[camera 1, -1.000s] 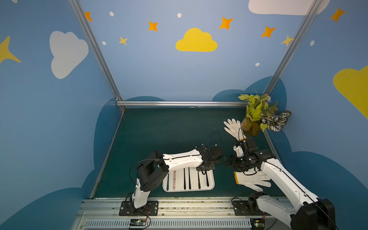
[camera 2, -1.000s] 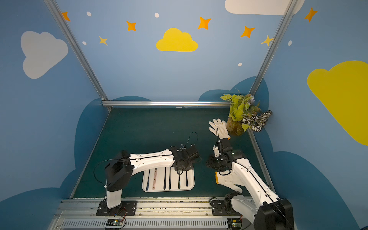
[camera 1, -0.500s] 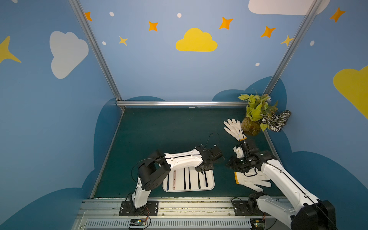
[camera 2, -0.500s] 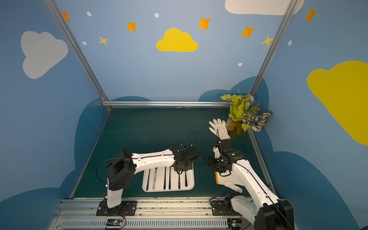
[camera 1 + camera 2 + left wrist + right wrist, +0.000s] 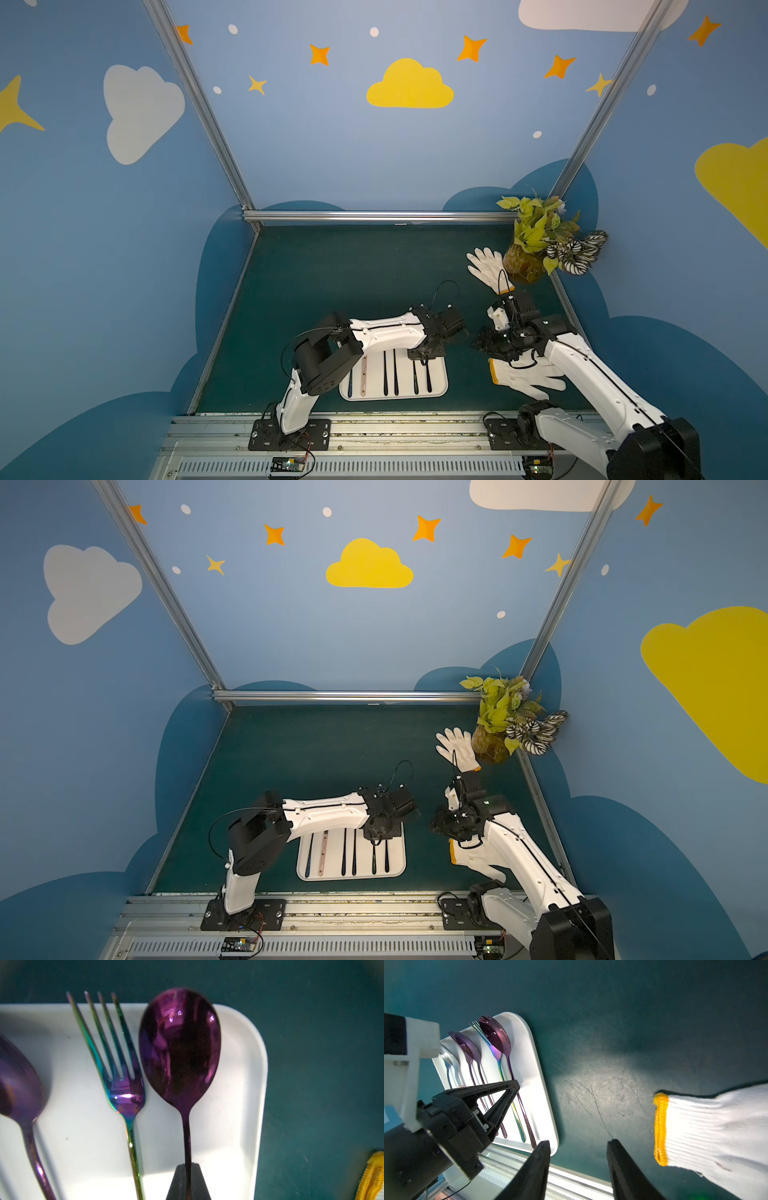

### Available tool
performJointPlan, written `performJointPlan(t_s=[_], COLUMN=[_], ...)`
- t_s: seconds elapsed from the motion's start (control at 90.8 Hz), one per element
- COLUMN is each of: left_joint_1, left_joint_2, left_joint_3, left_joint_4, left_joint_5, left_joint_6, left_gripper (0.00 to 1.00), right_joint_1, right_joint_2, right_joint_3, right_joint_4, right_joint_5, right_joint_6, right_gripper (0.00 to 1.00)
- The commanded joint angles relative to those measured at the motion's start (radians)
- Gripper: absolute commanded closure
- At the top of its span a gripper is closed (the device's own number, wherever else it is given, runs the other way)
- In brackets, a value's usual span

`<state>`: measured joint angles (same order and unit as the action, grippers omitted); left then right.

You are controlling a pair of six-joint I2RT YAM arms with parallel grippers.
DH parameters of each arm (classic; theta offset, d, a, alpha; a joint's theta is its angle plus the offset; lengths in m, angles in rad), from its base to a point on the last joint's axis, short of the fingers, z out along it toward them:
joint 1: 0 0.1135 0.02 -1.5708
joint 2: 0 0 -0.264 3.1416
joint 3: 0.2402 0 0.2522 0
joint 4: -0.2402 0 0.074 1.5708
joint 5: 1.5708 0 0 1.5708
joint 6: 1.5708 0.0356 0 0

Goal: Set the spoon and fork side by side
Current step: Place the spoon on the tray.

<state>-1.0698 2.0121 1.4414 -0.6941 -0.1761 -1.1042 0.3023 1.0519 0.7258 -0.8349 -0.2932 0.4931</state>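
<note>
We record, left to right: a white rounded plastic tray (image 5: pixel 439 376) on the dark green mat (image 5: pixel 612 1053), holding cutlery; near its right end an iridescent rainbow-tinted metal fork (image 5: pixel 124 1095) lying flat; just beside it, rightmost, a glossy purple metal spoon (image 5: pixel 179 1053). The left gripper (image 5: pixel 188 1167) is clamped on this spoon's handle. The right gripper (image 5: pixel 578 1145), jaws parted and empty, hangs above the mat between the tray and a white knitted glove with yellow cuff (image 5: pixel 716 1126).
</note>
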Motion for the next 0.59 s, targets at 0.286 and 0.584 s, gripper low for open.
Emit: performJointPlan(t_s=[0.286,0.584], left_joint_1=[0.009,0.004], left_joint_2=[0.02,-0.007], left_joint_3=[-0.021,-0.003], left_joint_4=[0.001,0.008], left_joint_5=[0.006,0.008], left_joint_6=[0.015,0.036], left_gripper=[0.82,0.65], right_joint_1=[-0.004,-0.004], right_joint_2=[-0.009,-0.011], right_joint_3=[-0.012,-0.008], right_joint_4=[-0.02,-0.02], right_joint_5=[0.002,0.004], right_joint_6=[-0.004,-0.002], right_gripper=[0.5,0.5])
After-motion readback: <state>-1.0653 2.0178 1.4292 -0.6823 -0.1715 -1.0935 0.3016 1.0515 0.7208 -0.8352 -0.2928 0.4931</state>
